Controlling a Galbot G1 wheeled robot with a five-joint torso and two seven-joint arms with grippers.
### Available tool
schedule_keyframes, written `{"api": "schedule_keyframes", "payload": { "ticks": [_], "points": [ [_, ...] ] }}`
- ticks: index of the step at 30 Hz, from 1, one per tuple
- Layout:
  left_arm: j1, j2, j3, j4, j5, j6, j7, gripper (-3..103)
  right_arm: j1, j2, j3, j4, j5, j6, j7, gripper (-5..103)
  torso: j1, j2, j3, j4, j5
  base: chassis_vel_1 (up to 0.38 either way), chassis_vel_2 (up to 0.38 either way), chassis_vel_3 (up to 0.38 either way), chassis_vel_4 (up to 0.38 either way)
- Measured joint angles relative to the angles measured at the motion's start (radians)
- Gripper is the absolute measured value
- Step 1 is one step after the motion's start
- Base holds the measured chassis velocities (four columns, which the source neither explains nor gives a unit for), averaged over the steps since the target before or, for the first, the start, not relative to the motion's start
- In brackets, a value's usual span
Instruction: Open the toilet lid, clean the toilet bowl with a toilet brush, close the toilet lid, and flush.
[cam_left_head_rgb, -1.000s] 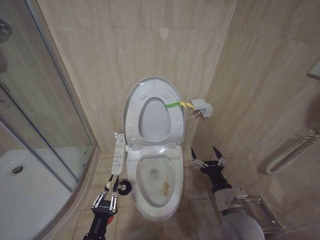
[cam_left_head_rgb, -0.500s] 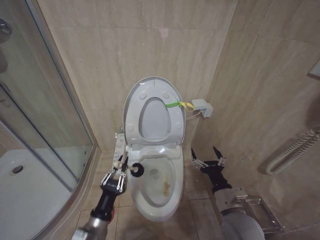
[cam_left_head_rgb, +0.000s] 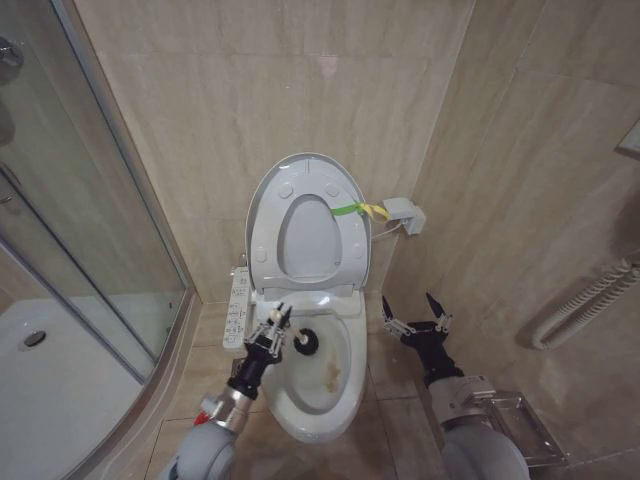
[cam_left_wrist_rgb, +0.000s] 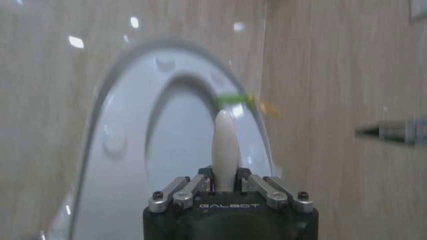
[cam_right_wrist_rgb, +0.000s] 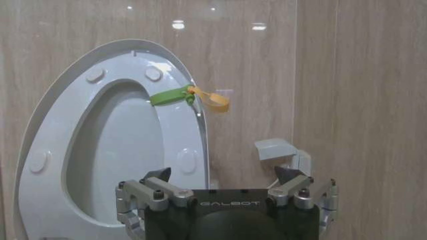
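A: Where is the toilet brush (cam_left_head_rgb: 303, 342)?
B: The left claw (cam_left_head_rgb: 273, 330) grips its white stick. The dark head, just past the claw, sits inside the toilet bowl (cam_left_head_rgb: 345, 395).
A: And the toilet lid (cam_left_head_rgb: 265, 205)?
B: Standing up behind the claw, against the wall.
A: The right claw (cam_left_head_rgb: 411, 312)?
B: Spread wide, holding nothing, beside the bowl.

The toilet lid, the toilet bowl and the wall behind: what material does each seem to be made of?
The toilet lid: probably glossy white plastic, thin with moulded round bumpers. The toilet bowl: seemingly glazed white ceramic, with a thick smooth shiny rim and brownish stains inside. The wall: apparently polished beige stone-look tile, with veining, joints and reflected lights.
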Motion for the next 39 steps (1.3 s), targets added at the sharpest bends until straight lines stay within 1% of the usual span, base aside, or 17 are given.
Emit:
{"api": "schedule_keyframes", "payload": {
  "ticks": [2, 3, 6, 7, 11, 12, 16, 17, 24, 25, 31, 39],
  "points": [
    [-0.039, -0.003, 0.031, 0.065, -0.004, 0.007, -0.001, 20, 0.0, 0.0, 0.0, 0.0, 0.0, 0.0, 0.0, 100, 0.0, 0.0, 0.0, 0.0001, 0.0, 0.0, 0.0, 0.0, 0.0],
    [-0.039, -0.003, 0.031, 0.065, -0.004, 0.007, -0.001, 20, 0.0, 0.0, 0.0, 0.0, 0.0, 0.0, 0.0, 100, 0.0, 0.0, 0.0, 0.0001, 0.0, 0.0, 0.0, 0.0, 0.0],
    [-0.107, -0.016, 0.058, 0.179, 0.0, 0.007, 0.0, 20, 0.0, 0.0, 0.0, 0.0, 0.0, 0.0, 0.0, 100, 0.0, 0.0, 0.0, 0.0002, 0.0, 0.0, 0.0, 0.0, 0.0],
    [-0.107, -0.016, 0.058, 0.179, 0.0, 0.007, 0.0, 20, 0.0, 0.0, 0.0, 0.0, 0.0, 0.0, 0.0, 100, 0.0, 0.0, 0.0, 0.0002, 0.0, 0.0, 0.0, 0.0, 0.0],
    [-0.197, -0.052, 0.085, 0.331, 0.005, -0.019, 0.012, 20, 0.0, 0.0, 0.0, 0.0, 0.0, 0.0, 0.0, 100, 0.0, 0.0, 0.0, 0.0, 0.0001, 0.0, 0.0, 0.0, 0.0],
    [-0.197, -0.052, 0.085, 0.331, 0.005, -0.019, 0.012, 20, 0.0, 0.0, 0.0, 0.0, 0.0, 0.0, 0.0, 100, 0.0, 0.0, 0.0, 0.0, 0.0001, 0.0, 0.0, 0.0, 0.0],
    [-0.252, -0.088, 0.121, 0.436, 0.004, -0.036, 0.027, 20, 0.0, 0.0, 0.0, 0.0, 0.0, 0.0, 0.0, 100, 0.0, 0.0, 0.0, 0.0, 0.0, 0.0, 0.0, 0.0, 0.0],
    [-0.252, -0.088, 0.121, 0.436, 0.004, -0.036, 0.027, 20, 0.0, 0.0, 0.0, 0.0, 0.0, 0.0, 0.0, 100, 0.0, 0.0, 0.0, 0.0, 0.0, 0.0, 0.0, 0.0, 0.0],
    [-0.331, -0.129, 0.177, 0.556, 0.006, -0.065, 0.052, 20, 0.0, 0.0, 0.0, 0.0, 0.0, 0.0, 0.0, 100, 0.0, 0.0, 0.0, 0.0001, 0.0001, 0.0, 0.0, 0.0, 0.0],
    [-0.331, -0.129, 0.177, 0.556, 0.006, -0.065, 0.052, 20, 0.0, 0.0, 0.0, 0.0, 0.0, 0.0, 0.0, 100, 0.0, 0.0, 0.0, 0.0001, 0.0001, 0.0, 0.0, 0.0, 0.0],
    [-0.381, -0.147, 0.217, 0.643, 0.007, -0.077, 0.063, 20, 0.0, 0.0, 0.0, 0.0, 0.0, 0.0, 0.0, 100, 0.0, 0.0, 0.0, 0.0, 0.0001, 0.0, 0.0, 0.0, 0.0],
    [-0.437, -0.169, 0.269, 0.746, 0.008, -0.097, 0.1, 20, 0.0, 0.0, 0.0, 0.0, 0.0, 0.0, 0.0, 100, 0.0, 0.0, 0.0, 0.0001, 0.0001, 0.0, 0.0, 0.0, 0.0]
  ]
}}
